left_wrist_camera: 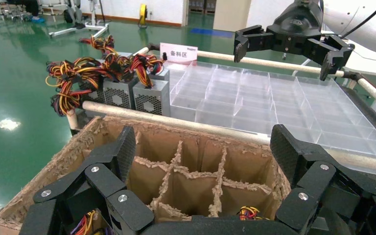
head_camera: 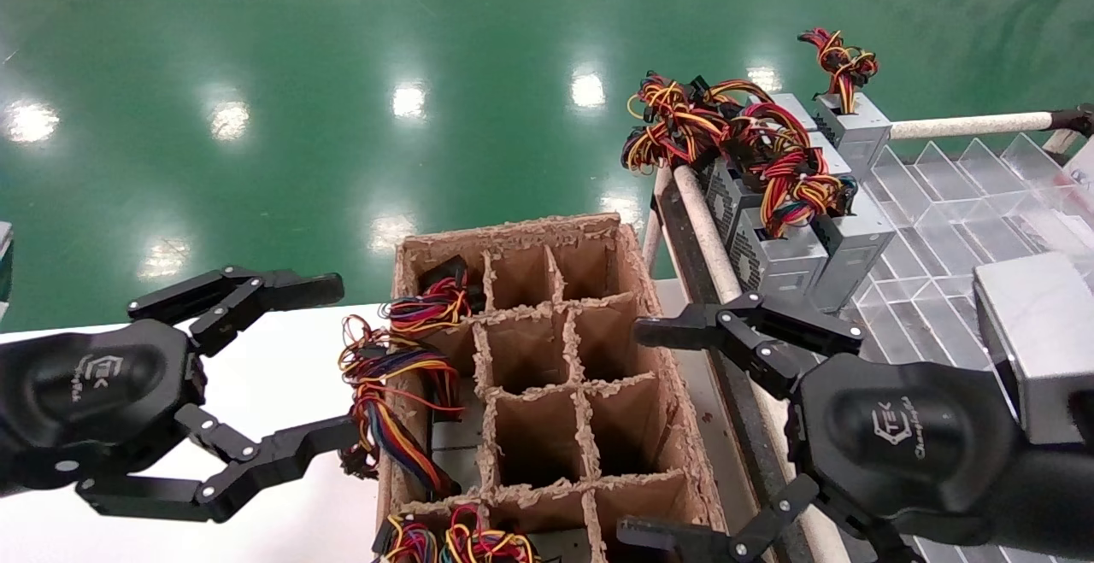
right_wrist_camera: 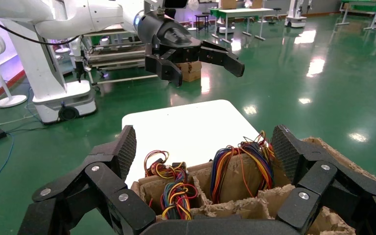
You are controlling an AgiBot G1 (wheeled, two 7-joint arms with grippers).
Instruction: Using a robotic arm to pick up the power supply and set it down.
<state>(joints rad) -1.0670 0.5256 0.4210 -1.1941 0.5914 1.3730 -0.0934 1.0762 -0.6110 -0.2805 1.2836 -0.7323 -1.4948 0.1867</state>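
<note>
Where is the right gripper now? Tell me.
In the head view the right gripper hangs open at lower right, over the cardboard grid box's right edge, beside the rack of power supplies.

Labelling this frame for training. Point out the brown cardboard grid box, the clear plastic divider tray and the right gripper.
brown cardboard grid box point(head_camera: 637, 285): head view, frayed right wall.
clear plastic divider tray point(head_camera: 949, 196): head view, an empty compartment's partition.
right gripper point(head_camera: 684, 426): head view, midway between its open fingertips.
</note>
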